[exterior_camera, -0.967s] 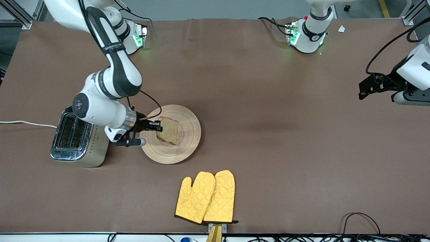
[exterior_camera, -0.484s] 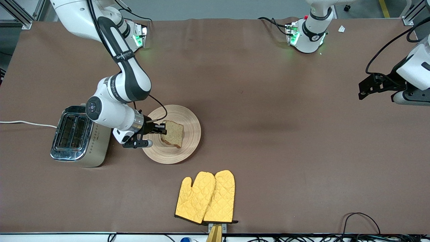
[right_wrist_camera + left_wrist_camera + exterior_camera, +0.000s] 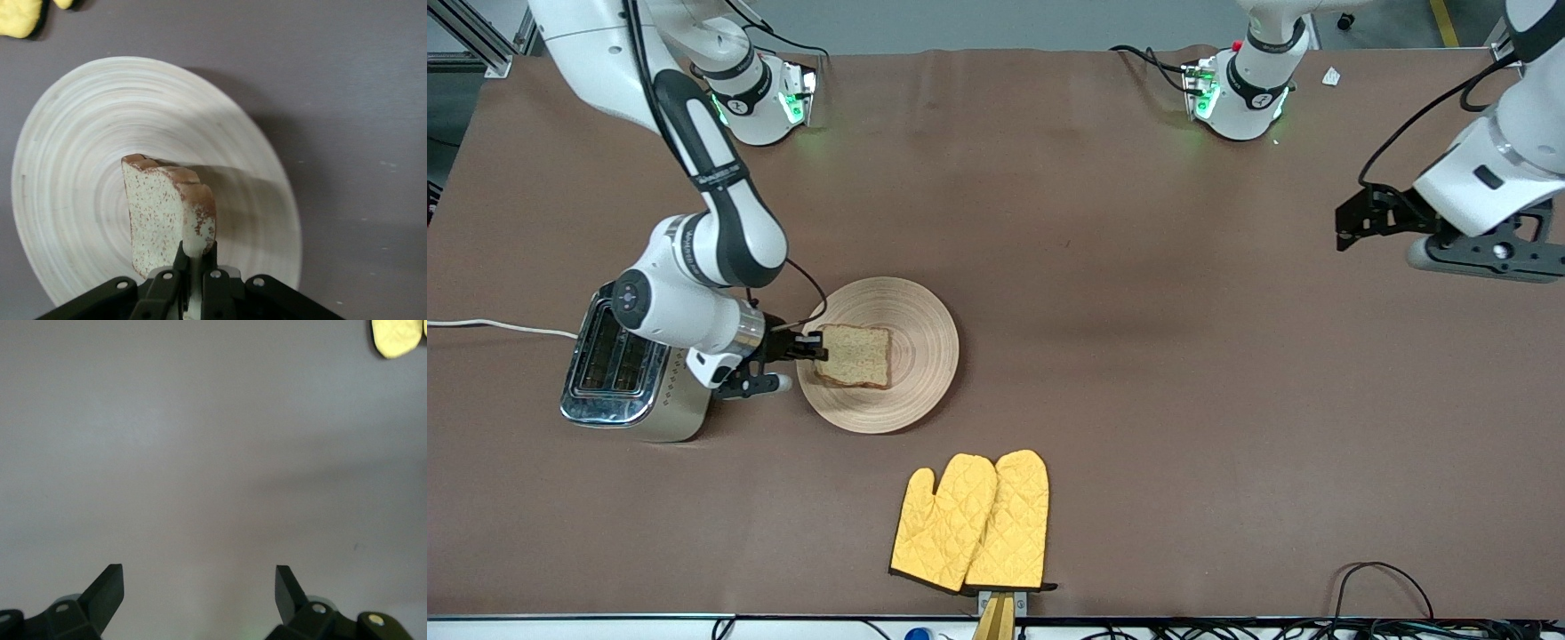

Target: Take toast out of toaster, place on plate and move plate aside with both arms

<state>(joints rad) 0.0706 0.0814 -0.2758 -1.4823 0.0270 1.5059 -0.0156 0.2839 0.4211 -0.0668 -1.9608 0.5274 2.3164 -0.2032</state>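
While your right gripper (image 3: 811, 346) fingers clench the toast (image 3: 855, 356) by its edge, the slice hangs over the plate (image 3: 920, 356). Your left gripper (image 3: 199, 587) waits spread over bare surface, well apart from the plate.

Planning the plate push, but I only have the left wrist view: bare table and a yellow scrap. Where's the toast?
Observer: The right gripper holds the toast by one edge, over the plate.
Operator: Where's the plate from my arm?
Observer: Beside the toaster, toward the right arm's end of the table; the left gripper waits over the left arm's end.
Operator: And the yellow scrap?
Observer: A pair of oven mitts, nearer the front camera than the plate.
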